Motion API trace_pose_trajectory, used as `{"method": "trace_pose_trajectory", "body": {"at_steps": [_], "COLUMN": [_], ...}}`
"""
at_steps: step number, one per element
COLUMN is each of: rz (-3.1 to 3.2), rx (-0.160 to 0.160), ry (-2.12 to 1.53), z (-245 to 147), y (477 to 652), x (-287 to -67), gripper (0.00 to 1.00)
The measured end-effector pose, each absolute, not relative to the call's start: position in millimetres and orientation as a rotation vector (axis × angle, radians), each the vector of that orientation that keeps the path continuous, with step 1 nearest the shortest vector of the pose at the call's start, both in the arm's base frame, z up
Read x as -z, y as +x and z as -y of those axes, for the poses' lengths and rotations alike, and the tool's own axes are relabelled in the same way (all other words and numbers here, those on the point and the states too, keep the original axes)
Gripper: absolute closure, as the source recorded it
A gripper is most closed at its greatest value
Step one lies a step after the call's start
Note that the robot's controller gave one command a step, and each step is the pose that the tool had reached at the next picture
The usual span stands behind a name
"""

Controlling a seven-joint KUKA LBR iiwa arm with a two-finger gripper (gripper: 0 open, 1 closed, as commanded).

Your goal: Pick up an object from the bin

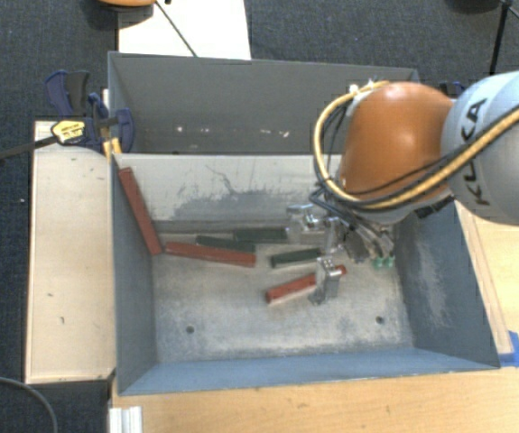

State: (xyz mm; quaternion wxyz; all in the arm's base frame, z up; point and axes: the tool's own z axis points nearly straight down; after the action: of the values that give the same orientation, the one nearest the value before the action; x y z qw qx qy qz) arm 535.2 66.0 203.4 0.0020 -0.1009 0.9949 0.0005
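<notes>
My gripper [325, 282] hangs low over the bin floor, right of centre, below the orange dome. It sits at the right end of a short red-brown bar [291, 290] that lies slanted on the floor. A small red bit shows just to the right of the gripper. A dark green bar [293, 258] lies just above that red one, to the gripper's upper left.
A long red-brown bar [140, 213] leans along the left wall. Another red-brown bar [209, 253] and a dark green bar [241, 238] lie left of centre. A small green part of my tool shows near the right wall. The arm covers the bin's right rear part.
</notes>
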Motion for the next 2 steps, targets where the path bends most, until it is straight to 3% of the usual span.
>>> {"method": "trace_pose_trajectory", "body": {"at_steps": [1, 2], "rz": [-3.123, -3.120], "rx": [-0.001, -0.002], "ry": [-0.314, -0.282], "z": [-66, -57], "y": [535.0, 545.3], "x": [-203, -141], "gripper": [0.00, 0.00]}}
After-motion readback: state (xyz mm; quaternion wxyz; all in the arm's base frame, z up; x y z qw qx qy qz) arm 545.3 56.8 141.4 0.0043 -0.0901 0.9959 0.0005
